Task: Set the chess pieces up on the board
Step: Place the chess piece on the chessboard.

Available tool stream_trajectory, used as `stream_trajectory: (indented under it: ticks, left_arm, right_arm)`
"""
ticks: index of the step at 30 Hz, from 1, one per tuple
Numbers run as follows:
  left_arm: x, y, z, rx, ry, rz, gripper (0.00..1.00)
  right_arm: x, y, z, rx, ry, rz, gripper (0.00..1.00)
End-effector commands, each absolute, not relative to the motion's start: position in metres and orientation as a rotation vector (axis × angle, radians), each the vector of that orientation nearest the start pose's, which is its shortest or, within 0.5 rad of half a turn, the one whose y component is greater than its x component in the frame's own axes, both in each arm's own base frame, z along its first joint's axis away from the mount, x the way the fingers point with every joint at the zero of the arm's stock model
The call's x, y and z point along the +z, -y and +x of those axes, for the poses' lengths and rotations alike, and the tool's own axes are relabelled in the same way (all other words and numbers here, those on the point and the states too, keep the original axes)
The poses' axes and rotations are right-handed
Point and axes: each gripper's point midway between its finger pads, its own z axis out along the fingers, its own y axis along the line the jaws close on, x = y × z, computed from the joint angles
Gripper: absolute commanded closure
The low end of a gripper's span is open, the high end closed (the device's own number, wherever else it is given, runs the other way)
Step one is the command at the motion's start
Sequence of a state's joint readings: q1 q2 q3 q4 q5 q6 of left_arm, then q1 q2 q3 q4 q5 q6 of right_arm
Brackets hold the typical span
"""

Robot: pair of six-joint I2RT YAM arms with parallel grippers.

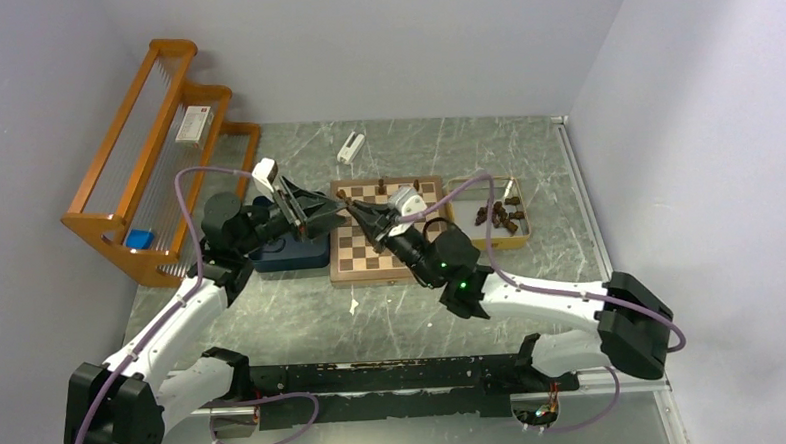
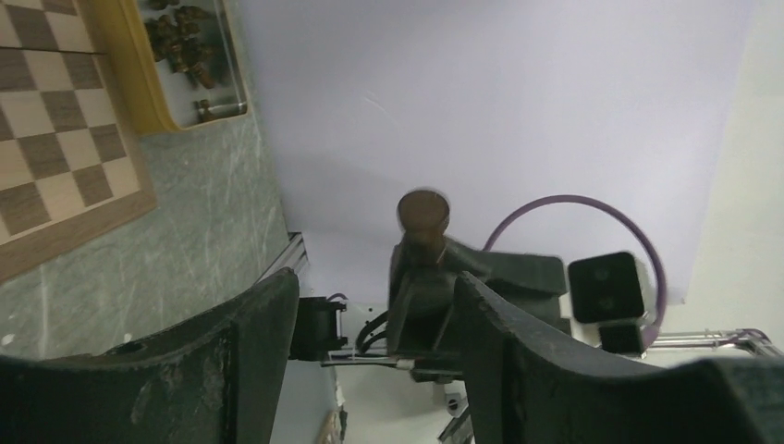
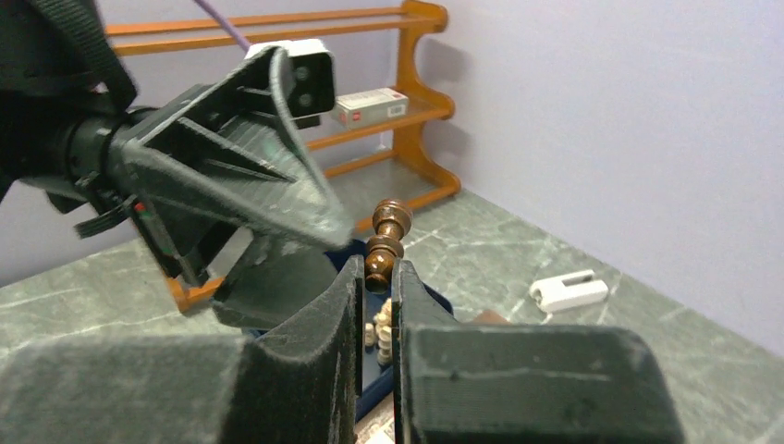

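Right wrist: ribbed black right hand (image 3: 377, 277) clenches a turned dark-brown chess piece (image 3: 386, 239); left hand (image 2: 370, 301) gapes.

Board (image 1: 356, 259) between left tray (image 1: 295, 256) and right tray (image 1: 500, 243) (rack (image 1: 136, 163) leftmost).

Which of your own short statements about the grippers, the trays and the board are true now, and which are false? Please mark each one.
1. The right gripper is shut on a dark chess piece. True.
2. The left gripper clamps that piece too. False: its fingers stand apart, open.
3. The yellow tray holds dark pieces. True.
4. Every square of the board is occupied. False: most squares are bare.
5. The white object lies on the board. False: it lies on the table, beyond the board.
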State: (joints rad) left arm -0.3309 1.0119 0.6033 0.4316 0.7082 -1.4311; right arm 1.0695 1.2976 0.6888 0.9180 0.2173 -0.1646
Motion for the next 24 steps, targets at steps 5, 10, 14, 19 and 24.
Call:
stream_trajectory:
  ticks: [5,10,14,19,24]
  left_arm:
    - [0.286,0.227,0.258,-1.487,-1.943,-0.166,0.30]
    - [0.278,0.205,0.274,-1.131,-1.910,0.030,0.34]
    - [0.273,0.207,0.270,-0.947,-1.768,0.418,0.37]
    - [0.277,0.239,0.245,-0.815,-1.496,0.821,0.40]
    - [0.289,0.262,0.224,-0.762,-1.228,1.006,0.40]
  right_arm:
    - [0.297,-0.292,0.287,0.624,-1.520,-0.417,1.00]
    - [0.287,-0.252,0.313,0.530,-1.737,-0.414,1.00]
    - [0.273,-0.232,0.320,0.495,-1.911,-0.449,1.00]
    - [0.262,-0.240,0.302,0.581,-2.082,-0.609,1.00]
    - [0.265,-0.260,0.268,0.790,-2.120,-0.789,1.00]
